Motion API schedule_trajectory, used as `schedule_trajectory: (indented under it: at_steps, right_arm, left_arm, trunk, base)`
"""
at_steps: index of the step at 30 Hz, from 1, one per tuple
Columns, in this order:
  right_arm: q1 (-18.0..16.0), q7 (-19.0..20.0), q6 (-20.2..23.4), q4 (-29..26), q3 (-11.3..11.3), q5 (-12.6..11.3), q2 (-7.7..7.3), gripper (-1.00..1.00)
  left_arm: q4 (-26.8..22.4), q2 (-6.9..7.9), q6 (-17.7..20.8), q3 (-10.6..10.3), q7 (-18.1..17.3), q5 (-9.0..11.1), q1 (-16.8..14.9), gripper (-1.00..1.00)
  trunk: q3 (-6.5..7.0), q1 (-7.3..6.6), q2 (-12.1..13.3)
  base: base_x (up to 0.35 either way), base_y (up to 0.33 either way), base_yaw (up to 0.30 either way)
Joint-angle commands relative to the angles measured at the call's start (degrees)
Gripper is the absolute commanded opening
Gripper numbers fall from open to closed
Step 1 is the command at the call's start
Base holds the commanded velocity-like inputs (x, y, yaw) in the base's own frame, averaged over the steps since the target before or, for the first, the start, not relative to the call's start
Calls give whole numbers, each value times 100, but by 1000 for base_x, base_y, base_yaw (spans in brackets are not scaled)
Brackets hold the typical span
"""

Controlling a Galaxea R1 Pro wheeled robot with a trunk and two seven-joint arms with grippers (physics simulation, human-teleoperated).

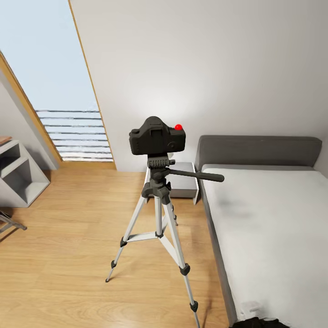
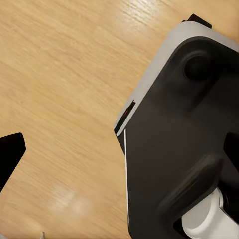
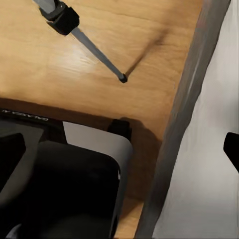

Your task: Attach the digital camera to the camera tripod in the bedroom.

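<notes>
The black digital camera with its red button sits upright on the pan head of the camera tripod, which stands on the wood floor of the bedroom beside the bed. The pan handle points right, over the mattress. One silver tripod leg with its black foot shows in the right wrist view. My left gripper hangs low over the floor, open and holding nothing; one dark fingertip is at the frame's edge. My right gripper is open too, near the bed's side, with a fingertip in sight.
The low grey bed with its white mattress takes up the right side. A small nightstand stands behind the tripod. White cubby shelves are at the left beside the tall window. My own dark base is below both grippers.
</notes>
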Motion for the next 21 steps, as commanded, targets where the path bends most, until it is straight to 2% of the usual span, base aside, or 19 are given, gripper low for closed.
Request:
schedule_trajectory:
  at_steps: [1,6,7,9,10,14,15,18,20,21]
  right_arm:
    - [122,-225,-107,43,-52,70,93,100]
    - [580,-640,-259,70,-51,105,258,100]
    - [1199,-783,-589,77,-68,76,326,100]
    - [1415,-792,-692,78,-78,61,333,100]
    - [1980,-803,-1049,84,-117,-255,341,100]
    - [2160,-804,-1159,84,-120,-621,342,100]
    - [2318,-804,-1263,84,-121,-936,346,100]
    - [2403,-840,-1380,85,-121,-1073,349,100]
    - [2421,-948,-1409,85,-121,-1146,352,100]
    - [2429,-1125,-1430,86,-121,-1200,362,100]
  left_arm:
    - [-1,-1,-8,-26,15,30,-3,100]
    - [-1,-1,-8,-26,15,24,-3,100]
    - [-1,-11,-8,-26,15,13,-3,100]
    - [-4,-15,-8,-29,15,6,-3,100]
    - [-8,-41,-28,-41,15,-7,-3,100]
    - [-8,-43,-33,-43,15,-62,-3,100]
    - [-6,-47,-34,-43,15,-301,-3,100]
    - [-2,-52,-34,-43,15,-596,-3,100]
    - [-1,-53,-34,-43,15,-672,-3,100]
    - [-1,-53,-34,-43,15,-711,-3,100]
  trunk:
    - [-9,3,-10]
    - [-9,3,-10]
    - [-9,3,-10]
    - [-9,3,-10]
    - [-9,3,-10]
    - [-9,3,-10]
    - [-9,3,-10]
    - [-9,3,-10]
    - [-9,3,-10]
    - [-9,3,-10]
  base:
    - [0,0,0]
    - [0,0,0]
    - [0,0,0]
    - [0,0,0]
    - [0,0,0]
    - [0,0,0]
    - [0,0,0]
    - [0,0,0]
    - [0,0,0]
    - [0,0,0]
